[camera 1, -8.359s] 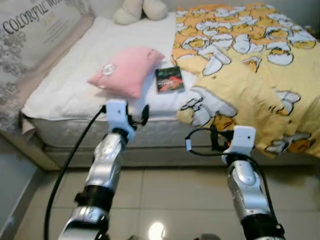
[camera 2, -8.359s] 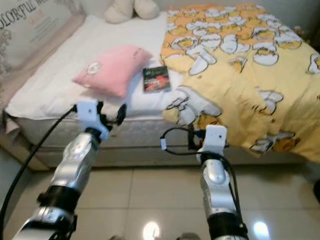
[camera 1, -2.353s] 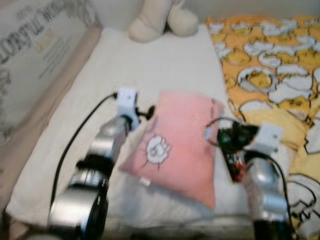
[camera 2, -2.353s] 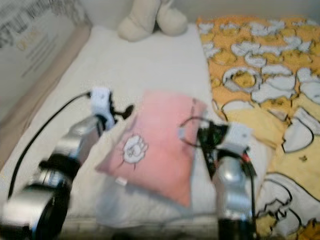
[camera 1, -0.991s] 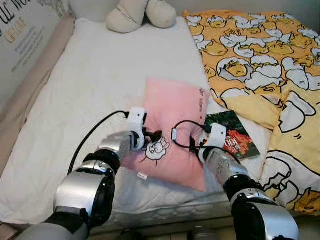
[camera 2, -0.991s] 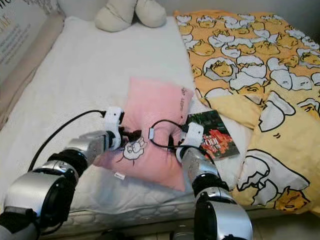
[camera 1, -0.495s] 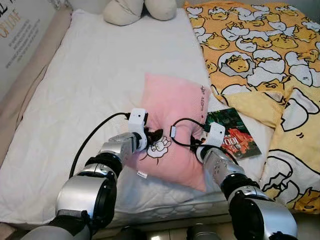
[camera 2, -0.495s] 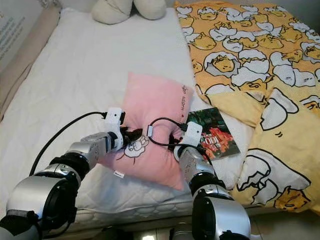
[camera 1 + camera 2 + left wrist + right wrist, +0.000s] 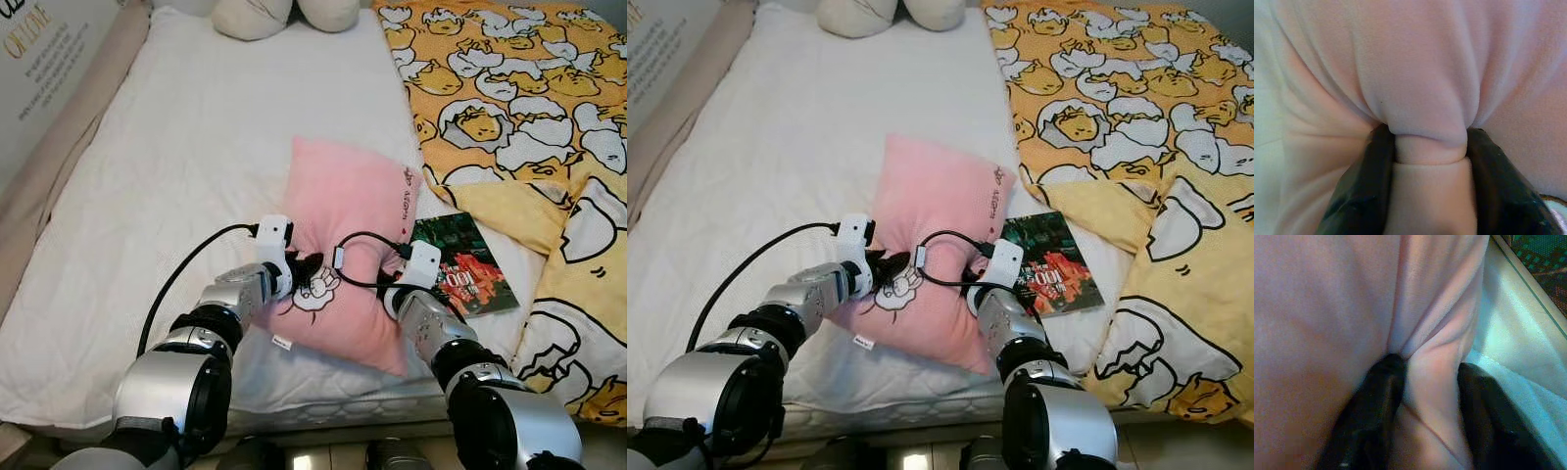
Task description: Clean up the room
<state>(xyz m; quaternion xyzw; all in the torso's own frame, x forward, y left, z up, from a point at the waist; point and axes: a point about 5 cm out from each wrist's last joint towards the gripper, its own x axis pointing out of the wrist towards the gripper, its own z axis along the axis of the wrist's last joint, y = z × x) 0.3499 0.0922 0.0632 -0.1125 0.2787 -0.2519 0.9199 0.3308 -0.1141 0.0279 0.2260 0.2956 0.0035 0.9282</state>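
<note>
Two grippers pinch the pink pillow (image 9: 348, 240) on the white mattress (image 9: 186, 166): left gripper (image 9: 1426, 139) clamps a fold, right gripper (image 9: 1425, 367) another, with a book (image 9: 462, 264) just beyond the right one.

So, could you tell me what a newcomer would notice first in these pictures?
Most striking is the pink pillow on the white mattress, near its front edge, pinched from both sides: the left end effector and the right end effector are each shut on a fold of its fabric. Next comes the yellow cartoon-egg blanket covering the bed's right side, with a dark book lying between it and the pillow.
</note>
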